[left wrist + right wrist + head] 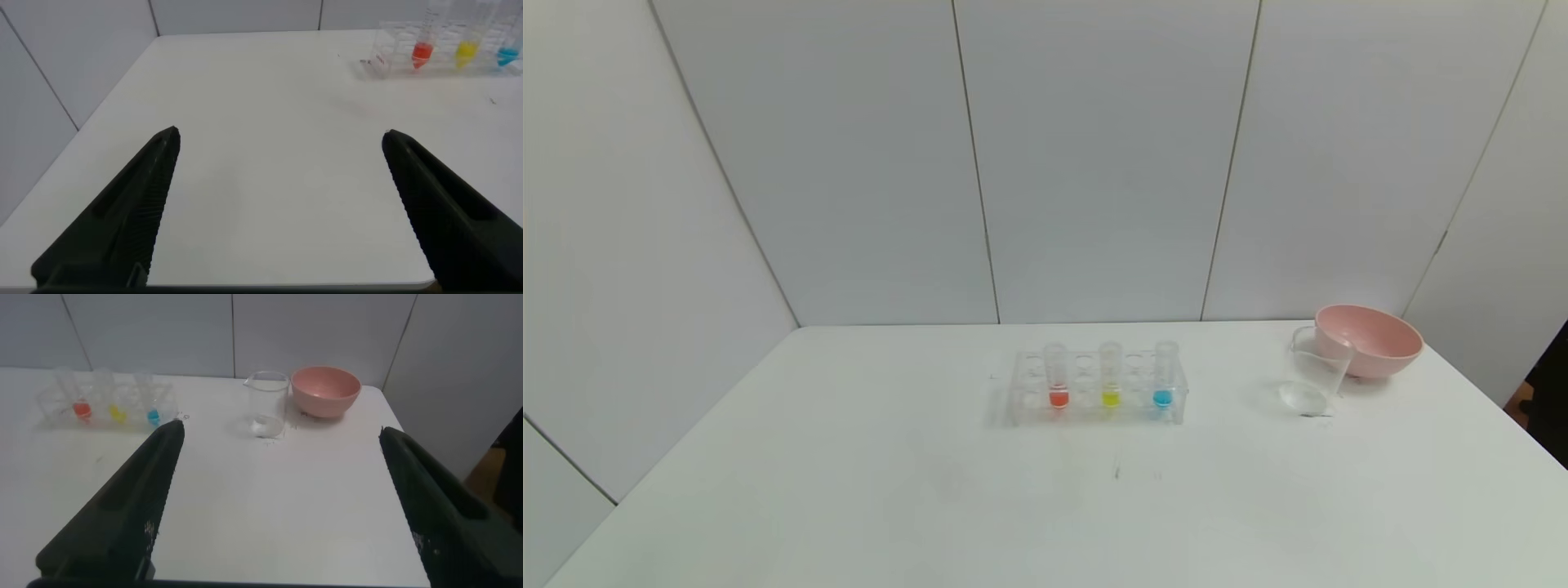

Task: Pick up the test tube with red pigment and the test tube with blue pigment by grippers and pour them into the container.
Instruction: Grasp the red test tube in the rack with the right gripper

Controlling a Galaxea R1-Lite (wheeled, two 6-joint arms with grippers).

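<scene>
Head view shows neither arm; on the white counter (849, 490) a clear many-holed rack (1097, 388) holds the test tube with red pigment (1057, 376), a yellow tube (1110, 376) and the test tube with blue pigment (1164, 376). At 3 o'clock from it stands the glass container (1313, 371), touching the smooth pink bowl (1372, 339).

Left wrist view: left gripper (282, 143) hovers low, ribbed black fingers (147, 196) spread wide, empty; rack cut off.

Right wrist view: right gripper (282, 437) likewise agape, empty, container (266, 403) ahead.
</scene>
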